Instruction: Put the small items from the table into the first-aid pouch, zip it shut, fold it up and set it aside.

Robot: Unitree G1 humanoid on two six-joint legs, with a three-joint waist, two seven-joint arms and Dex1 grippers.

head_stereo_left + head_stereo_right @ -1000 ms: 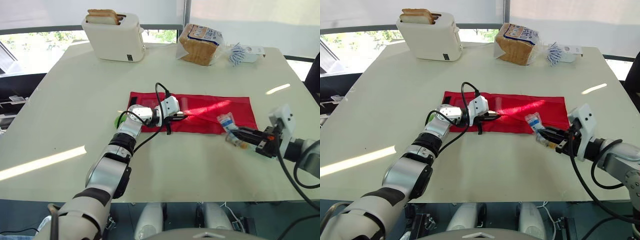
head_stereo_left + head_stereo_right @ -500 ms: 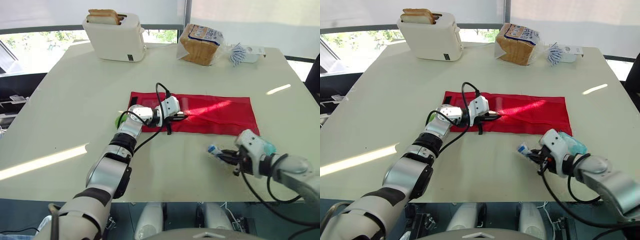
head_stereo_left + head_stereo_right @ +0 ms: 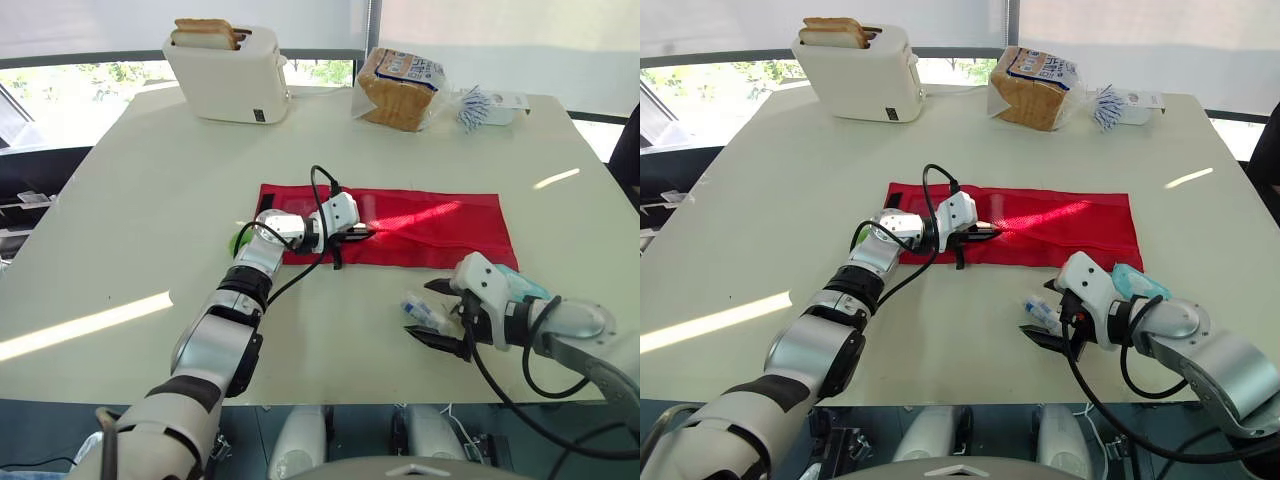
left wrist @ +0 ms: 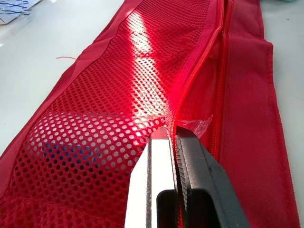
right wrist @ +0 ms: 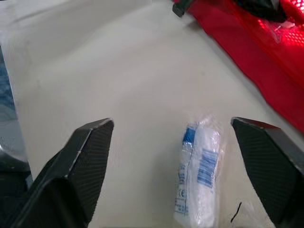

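Starting at your right gripper (image 3: 420, 311): its two black fingers (image 5: 78, 161) are spread wide, gripping nothing. A small white packet with blue print (image 5: 199, 171) lies flat on the table (image 3: 150, 200) between them, apart from both and closer to one than the other. That packet sits just off the near long edge of the first-aid pouch (image 3: 440, 225), towards its right end, with a strip of bare table between it and the table's front edge.

Your left gripper (image 4: 172, 133) is clamped tight on the pouch's mesh edge, right beside the zip, which stands open. Clear plastic (image 4: 197, 126) shows in the gap, and something blue (image 4: 66, 152) lies behind the mesh.

The red pouch is spread out flat and long across the middle of the table. You have open tabletop between the two arms along the near side. A small green thing (image 3: 237, 241) peeks out beside the pouch's left end, next to the left arm. Along the far edge, well apart from the pouch, stand a toaster (image 3: 228, 72), a bag of bread (image 3: 400, 88) and a small white box.
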